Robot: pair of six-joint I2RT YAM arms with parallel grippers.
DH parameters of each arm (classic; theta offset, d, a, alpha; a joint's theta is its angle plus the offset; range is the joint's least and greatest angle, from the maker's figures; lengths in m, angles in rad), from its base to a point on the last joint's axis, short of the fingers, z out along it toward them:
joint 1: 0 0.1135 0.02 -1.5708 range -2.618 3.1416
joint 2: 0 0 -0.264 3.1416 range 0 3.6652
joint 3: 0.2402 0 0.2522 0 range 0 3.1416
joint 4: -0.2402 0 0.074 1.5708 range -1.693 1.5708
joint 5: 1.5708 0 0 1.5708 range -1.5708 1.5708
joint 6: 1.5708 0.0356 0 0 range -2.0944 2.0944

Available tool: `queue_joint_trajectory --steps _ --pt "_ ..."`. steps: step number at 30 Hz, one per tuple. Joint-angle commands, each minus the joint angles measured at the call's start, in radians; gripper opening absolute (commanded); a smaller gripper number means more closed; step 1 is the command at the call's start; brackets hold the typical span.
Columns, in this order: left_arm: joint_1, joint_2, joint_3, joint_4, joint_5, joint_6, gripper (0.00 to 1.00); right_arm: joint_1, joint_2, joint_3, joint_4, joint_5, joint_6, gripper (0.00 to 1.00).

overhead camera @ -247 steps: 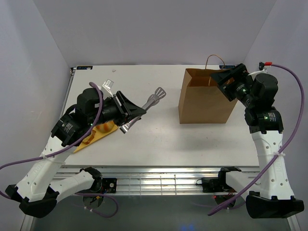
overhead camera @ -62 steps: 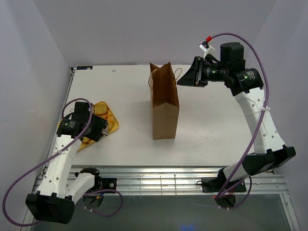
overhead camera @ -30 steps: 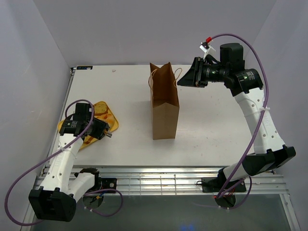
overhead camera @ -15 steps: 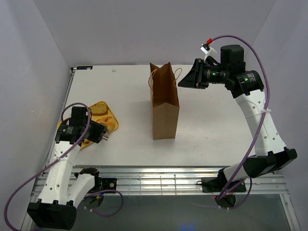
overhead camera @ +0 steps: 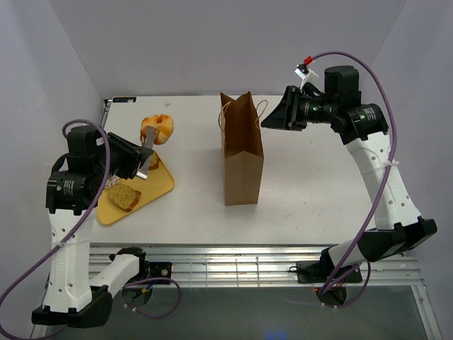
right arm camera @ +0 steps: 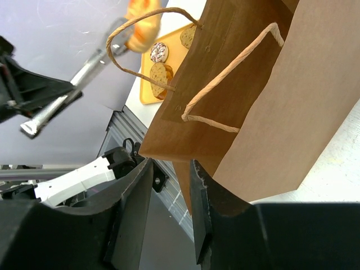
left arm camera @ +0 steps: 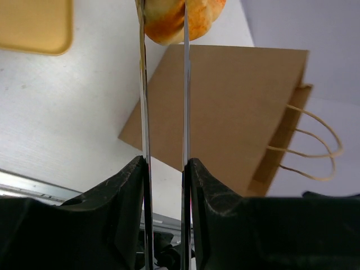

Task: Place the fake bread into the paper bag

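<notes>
The brown paper bag [overhead camera: 242,163] stands upright mid-table with its mouth open. My left gripper [overhead camera: 134,159] is shut on metal tongs [overhead camera: 147,152], whose tips pinch the round orange-brown bun [overhead camera: 157,129] in the air, left of the bag. In the left wrist view the two tong blades [left arm camera: 143,101] run up to the bun [left arm camera: 180,19], with the bag [left arm camera: 225,107] behind. A slice of fake bread [overhead camera: 124,197] lies on the tray. My right gripper [overhead camera: 267,119] hovers at the bag's upper right rim by a handle [right arm camera: 225,73]. Its jaws stand apart and clamp nothing.
A flat yellow tray [overhead camera: 159,185] lies at the near left and holds other small bread pieces [right arm camera: 160,73]. Grey walls close in the left, right and back sides. A metal rail [overhead camera: 233,258] runs along the near table edge.
My left arm has risen from the tray and swung toward the back, lifting the bun in the tongs. The right gripper's jaws have narrowed. The bag has moved left and turned.
</notes>
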Motion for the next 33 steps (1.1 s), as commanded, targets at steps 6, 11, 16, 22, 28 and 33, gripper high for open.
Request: queue_joint_trajectory --steps 6,11,16,22,28,33 --pt "0.004 0.082 0.299 0.186 0.290 0.096 0.00 0.005 -0.013 0.045 0.049 0.006 0.048 0.40" --pt "0.004 0.185 0.500 0.254 0.426 0.103 0.00 0.007 -0.005 0.044 0.093 0.029 0.146 0.42" --pt "0.004 0.211 0.511 0.402 0.567 0.028 0.00 0.005 0.015 0.042 0.141 0.025 0.206 0.43" --pt "0.004 0.200 0.470 0.465 0.638 -0.035 0.00 0.005 0.024 0.029 0.139 0.085 0.240 0.43" --pt "0.004 0.157 0.357 0.511 0.696 -0.075 0.00 0.007 0.026 -0.013 0.199 0.108 0.272 0.43" --pt "-0.016 0.155 0.292 0.522 0.750 -0.076 0.00 0.005 0.053 0.012 0.219 0.120 0.278 0.43"
